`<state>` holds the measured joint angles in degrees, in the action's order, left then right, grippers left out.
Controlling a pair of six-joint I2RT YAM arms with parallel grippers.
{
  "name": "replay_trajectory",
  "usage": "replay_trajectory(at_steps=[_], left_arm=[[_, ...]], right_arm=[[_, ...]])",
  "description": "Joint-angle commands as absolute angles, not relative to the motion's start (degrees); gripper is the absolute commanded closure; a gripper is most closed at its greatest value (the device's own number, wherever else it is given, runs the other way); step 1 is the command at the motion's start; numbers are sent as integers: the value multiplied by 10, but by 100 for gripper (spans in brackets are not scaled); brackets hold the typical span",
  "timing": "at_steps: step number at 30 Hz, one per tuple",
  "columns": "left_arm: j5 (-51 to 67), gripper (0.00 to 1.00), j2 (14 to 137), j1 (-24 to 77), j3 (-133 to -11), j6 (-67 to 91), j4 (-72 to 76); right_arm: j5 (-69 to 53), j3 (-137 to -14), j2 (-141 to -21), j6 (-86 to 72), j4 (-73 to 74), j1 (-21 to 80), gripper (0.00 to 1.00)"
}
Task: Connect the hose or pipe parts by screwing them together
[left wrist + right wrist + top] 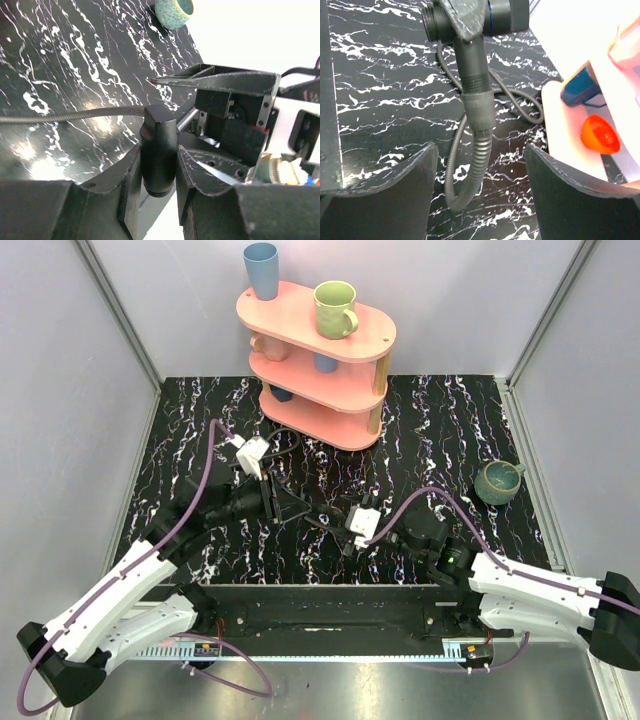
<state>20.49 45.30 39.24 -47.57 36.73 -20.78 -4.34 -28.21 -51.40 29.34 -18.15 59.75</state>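
My left gripper (159, 150) is shut on a black cylindrical hose fitting (159, 170), whose threaded end points down between the jaws. A thin black hose (75, 116) runs off to the left from it. In the right wrist view a ribbed hose end (479, 150) hangs from a connector (472, 75) held above by the left gripper (465, 17). My right gripper (480, 150) is open, its fingers (385, 185) wide on either side of the hose and apart from it. From above, the left gripper (268, 498) and the right gripper (340, 528) face each other at mid-table.
A pink three-tier shelf (300, 315) with a blue cup (262, 270) and a green mug (335, 308) stands at the back. A dark green mug (497, 481) sits at the right. Slack hose (290, 440) loops on the dark marbled table (450, 420) near the shelf's foot.
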Motion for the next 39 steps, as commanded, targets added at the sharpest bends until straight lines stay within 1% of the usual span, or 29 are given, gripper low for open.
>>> replay_trajectory(at_steps=[1,4,7,10,13,14,16,17,19,20,21,23,24,26,27,29,30,32,33,36,39], left_arm=[[204,100,455,384,-529,528,-241],[227,100,445,377,-519,591,-235],[252,100,444,372,-506,637,-220],[272,100,444,371,-491,666,-212],[265,100,439,370,-483,679,-212],[262,100,436,370,-482,681,-213],[263,100,436,368,-481,686,-218],[265,100,437,369,-482,687,-220],[265,100,437,369,-483,679,-219],[265,100,438,368,-485,664,-215],[267,100,439,368,-489,605,-208],[311,100,439,368,-486,517,-148],[329,100,439,368,-484,426,-132],[330,100,439,368,-486,341,-137],[320,100,439,368,-488,247,-146],[302,100,425,368,-486,162,-159],[303,100,418,368,-472,89,-156],[310,100,395,368,-454,36,-124],[315,100,388,369,-440,-7,-103],[312,100,381,368,-430,-84,-105],[288,100,392,368,-432,-93,-128]], right_arm=[[-7,-281,-530,365,-301,613,22],[-4,-295,-551,388,-303,615,24],[-11,-308,-567,396,-309,618,29],[-18,-329,-584,402,-300,628,32],[-3,-344,-606,415,-304,650,40],[11,-347,-609,419,-307,656,49],[26,-353,-619,422,-306,671,60],[27,-355,-620,423,-303,674,81],[28,-360,-621,418,-292,677,100],[28,-363,-621,406,-286,677,100],[26,-371,-620,401,-276,677,100],[17,-382,-619,380,-238,676,100],[2,-393,-624,375,-228,673,100],[-45,-408,-638,351,-201,647,100],[-91,-415,-644,339,-196,636,100],[-128,-434,-655,315,-166,617,100],[-158,-441,-665,308,-155,613,100],[-188,-459,-678,282,-128,595,100],[-226,-466,-694,274,-109,588,100],[-267,-483,-719,248,-94,573,100],[-258,-469,-717,229,-123,571,100]])
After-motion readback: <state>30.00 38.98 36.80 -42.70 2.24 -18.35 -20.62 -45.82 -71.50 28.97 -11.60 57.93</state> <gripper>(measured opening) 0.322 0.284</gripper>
